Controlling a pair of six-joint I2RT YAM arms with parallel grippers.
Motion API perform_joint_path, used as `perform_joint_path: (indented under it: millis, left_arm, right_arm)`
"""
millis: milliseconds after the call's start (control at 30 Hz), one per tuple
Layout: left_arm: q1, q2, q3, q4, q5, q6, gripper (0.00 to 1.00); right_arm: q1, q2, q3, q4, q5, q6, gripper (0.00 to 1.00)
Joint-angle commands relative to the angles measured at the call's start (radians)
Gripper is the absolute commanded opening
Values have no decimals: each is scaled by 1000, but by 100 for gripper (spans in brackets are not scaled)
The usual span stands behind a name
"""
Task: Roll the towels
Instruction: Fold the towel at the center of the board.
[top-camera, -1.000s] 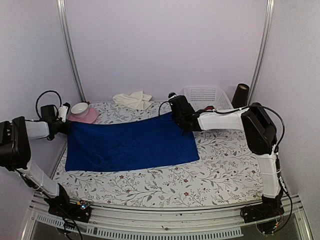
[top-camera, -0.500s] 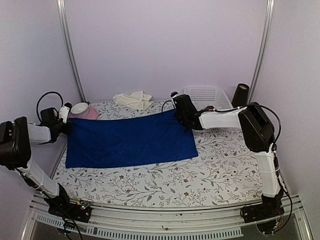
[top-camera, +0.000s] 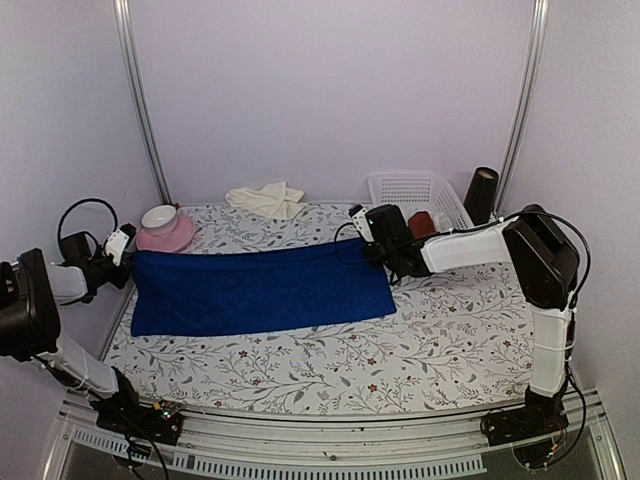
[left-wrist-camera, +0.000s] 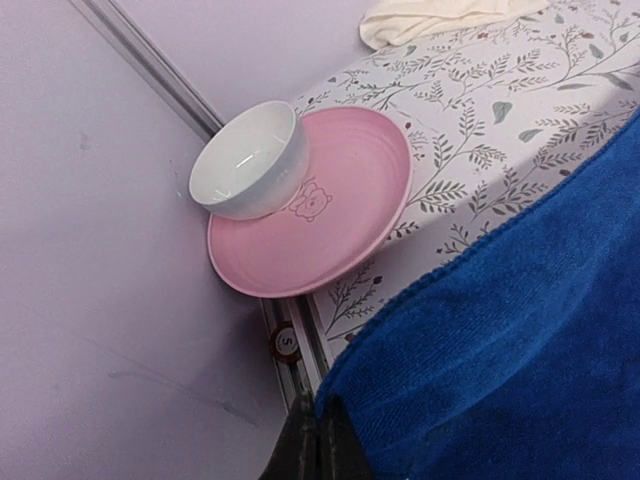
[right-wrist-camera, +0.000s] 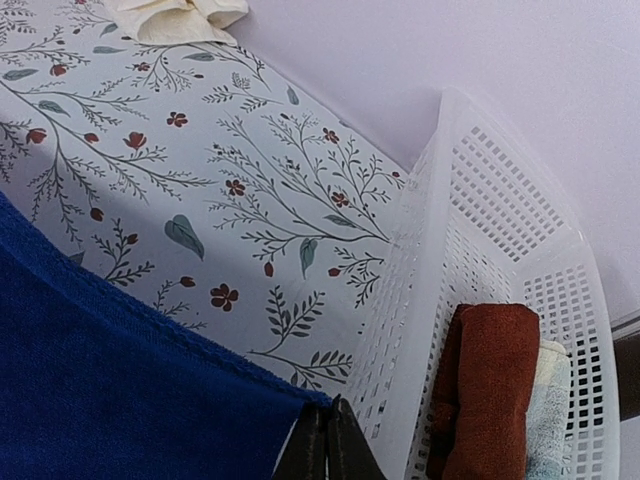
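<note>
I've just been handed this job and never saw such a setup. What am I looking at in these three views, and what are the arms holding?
These are two robot arms bolted at the near edge of a flowered table. The wide picture comes from a fixed camera above and behind them. The other two come from a camera on each wrist, looking along its own claw. The left claw is shut on the far-left corner of the blue towel, the right claw on its far-right corner, so the towel lies stretched between them. Behind it lie a crumpled cream towel, a white bowl on a pink plate at the left, and a white basket at the right with a dark red roll inside. A dark cylinder stands beside the basket.
</note>
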Motion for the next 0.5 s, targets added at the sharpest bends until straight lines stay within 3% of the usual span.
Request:
perform_joint_path:
  millis: [0,267,467]
  left_arm:
    - [54,-33,-19,-62,133,82,0]
    - [100,-73,-74,-177,239,272,0]
    - [141,-90,-81,-228,287,317,0]
  right_arm:
    - [-4,-66,-45,25,-52,4,1]
    - [16,-127,-115,25,-71,-19,1]
    - [21,-160,-186,19,-67,-9,1]
